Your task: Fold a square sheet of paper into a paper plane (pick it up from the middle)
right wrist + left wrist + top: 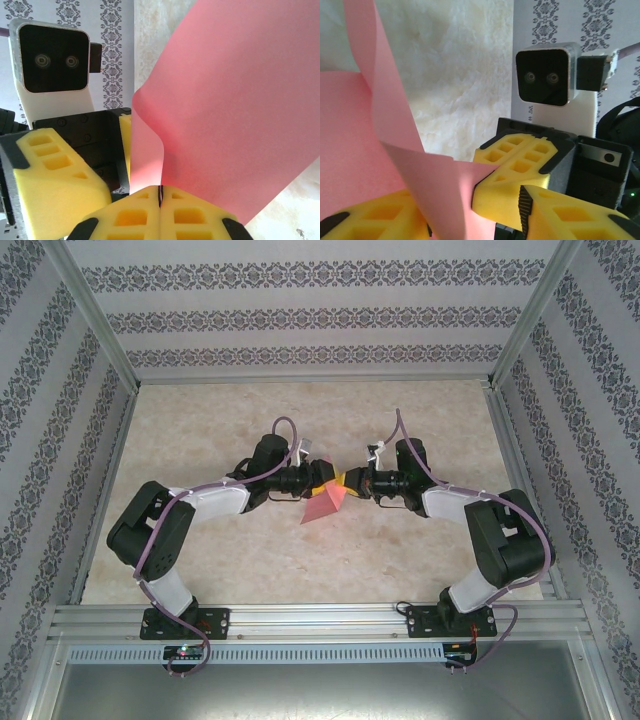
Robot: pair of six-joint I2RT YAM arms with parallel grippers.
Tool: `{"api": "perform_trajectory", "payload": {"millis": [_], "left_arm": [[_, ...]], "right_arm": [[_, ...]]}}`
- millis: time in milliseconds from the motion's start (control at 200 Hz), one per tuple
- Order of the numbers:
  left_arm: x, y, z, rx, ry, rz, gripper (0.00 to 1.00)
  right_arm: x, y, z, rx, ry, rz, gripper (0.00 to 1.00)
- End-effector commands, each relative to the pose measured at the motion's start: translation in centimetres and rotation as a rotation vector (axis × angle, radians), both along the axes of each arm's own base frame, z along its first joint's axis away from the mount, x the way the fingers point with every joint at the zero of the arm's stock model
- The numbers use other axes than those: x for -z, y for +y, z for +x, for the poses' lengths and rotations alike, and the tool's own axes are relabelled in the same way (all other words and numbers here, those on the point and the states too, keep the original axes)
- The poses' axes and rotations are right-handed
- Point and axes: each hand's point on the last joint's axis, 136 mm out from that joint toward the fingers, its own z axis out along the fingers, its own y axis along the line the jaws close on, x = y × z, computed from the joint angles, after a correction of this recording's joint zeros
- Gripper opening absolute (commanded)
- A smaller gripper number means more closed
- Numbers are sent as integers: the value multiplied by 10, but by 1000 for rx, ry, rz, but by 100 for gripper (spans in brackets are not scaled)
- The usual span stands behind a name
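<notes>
While mid-table (pixel 200 570), sheet (pixel 240 100) edge tight in R hand (pixel 160 199), L hand (pixel 322 479) half-wide.

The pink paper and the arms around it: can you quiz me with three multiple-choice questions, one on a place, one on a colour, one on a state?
1. Where is the paper, relative to the left fingers and right fingers?
A. between them
B. far behind them
C. lying flat, far in front

2. What colour are the fingers?
A. blue
B. white
C. yellow

3. How are the right fingers?
A. wide open
B. shut on the paper
C. shut on nothing

Answers: A, the top view shows it hanging where the two meet; C, yellow foam in both wrist views; B, the right wrist view shows them pressed together with paper rising from the seam.
</notes>
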Motion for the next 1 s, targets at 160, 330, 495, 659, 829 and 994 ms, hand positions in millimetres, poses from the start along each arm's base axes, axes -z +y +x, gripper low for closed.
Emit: {"api": "perform_trajectory", "payload": {"millis": [160, 330, 495, 659, 829, 994], "left_arm": [[11, 4, -12, 56, 7, 101, 36], [12, 4, -13, 68, 8, 115, 29], [13, 3, -14, 75, 18, 113, 25], [11, 3, -16, 81, 15, 106, 21], [5, 1, -16, 89, 6, 89, 20], [-5, -1, -15, 74, 2, 55, 17]], "right_arm": [[3, 5, -2, -23, -7, 13, 0], [2, 7, -2, -27, -11, 10, 1], [1, 9, -5, -42, -26, -10, 9], [1, 5, -10, -45, -43, -54, 21], [4, -11, -14, -17, -59, -133, 34], [-4, -23, -19, 52, -77, -131, 47]]}}
